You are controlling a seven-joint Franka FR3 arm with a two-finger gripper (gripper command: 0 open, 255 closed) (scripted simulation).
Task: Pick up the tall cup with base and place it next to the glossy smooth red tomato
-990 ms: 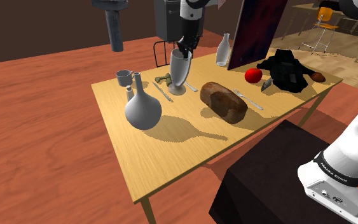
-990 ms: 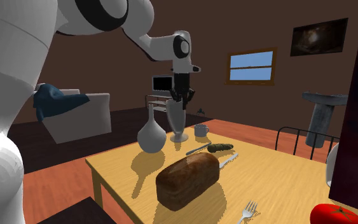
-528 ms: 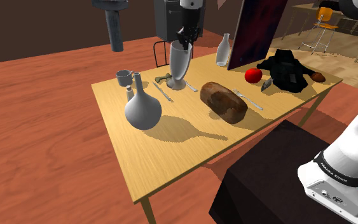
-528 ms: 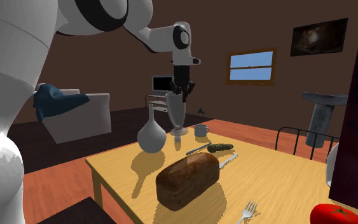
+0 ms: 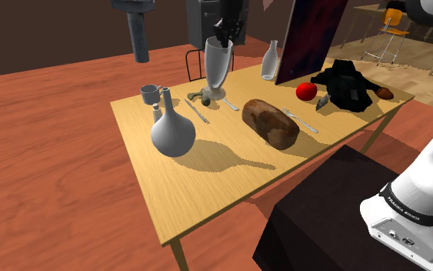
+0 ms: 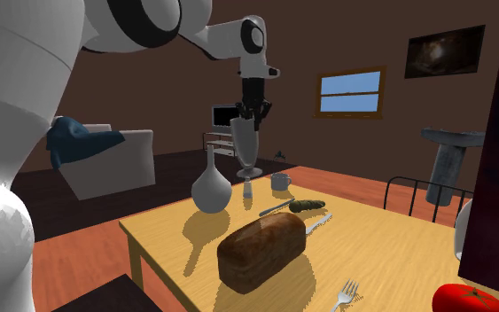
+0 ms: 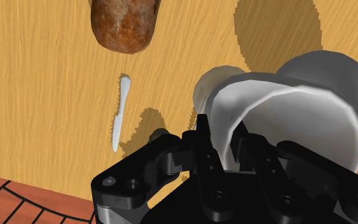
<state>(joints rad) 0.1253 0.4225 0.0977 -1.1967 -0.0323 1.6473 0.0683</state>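
The tall cup with base point(image 5: 218, 68) is a pale grey goblet hanging a little above the far side of the wooden table point(image 5: 207, 185). My black gripper point(image 5: 223, 35) holds it from above, shut on the rim. From the second exterior view the tall cup point(image 6: 245, 149) hangs under the gripper point(image 6: 253, 120), its foot off the tabletop. In the wrist view the gripper point(image 7: 225, 153) pinches the cup's wall point(image 7: 285, 114) between its fingers. The red tomato point(image 5: 306, 92) lies to the shoulder view's right, beside a black bundle; the tomato point(image 6: 469, 299) is at the second exterior view's lower right.
A brown bread loaf point(image 5: 270, 122) lies between cup and tomato. A round grey vase point(image 5: 173, 131), a small mug point(image 5: 149, 94), a knife point(image 7: 119, 114) and a fork point(image 5: 299, 119) are on the table. A slim bottle point(image 5: 269, 61) and a tall dark panel point(image 5: 311, 35) stand at the back.
The gripper has risen with the cup in it. The cup's foot has left the tabletop and now hangs above it.
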